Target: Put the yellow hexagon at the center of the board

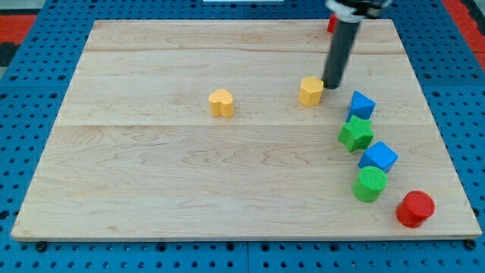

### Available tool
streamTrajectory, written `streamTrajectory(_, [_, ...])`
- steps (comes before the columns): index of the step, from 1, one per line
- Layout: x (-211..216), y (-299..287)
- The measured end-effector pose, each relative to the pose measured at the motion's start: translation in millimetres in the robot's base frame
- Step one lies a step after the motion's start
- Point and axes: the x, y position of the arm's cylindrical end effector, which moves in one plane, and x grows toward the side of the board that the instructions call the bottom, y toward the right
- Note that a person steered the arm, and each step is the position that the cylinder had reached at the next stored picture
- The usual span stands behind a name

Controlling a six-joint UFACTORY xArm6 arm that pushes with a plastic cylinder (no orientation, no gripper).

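The yellow hexagon [311, 90] lies on the wooden board [151, 182], right of the board's middle and towards the view's top. My tip [332, 86] stands just to the hexagon's right, touching or almost touching it. A yellow heart-shaped block [221, 101] lies to the hexagon's left, nearer the board's middle.
At the view's right lie a blue triangular block, a green star [355, 133], a blue cube [378, 157], a green cylinder [370, 184] and a red cylinder [414, 208]. A red block [331, 24] shows partly behind the rod at the top edge.
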Motion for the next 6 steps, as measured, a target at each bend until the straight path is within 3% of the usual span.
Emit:
streamTrajectory(1, [22,-65])
streamTrajectory(3, [62,-26])
streamTrajectory(4, [81,-63])
streamTrajectory(6, [40,-126])
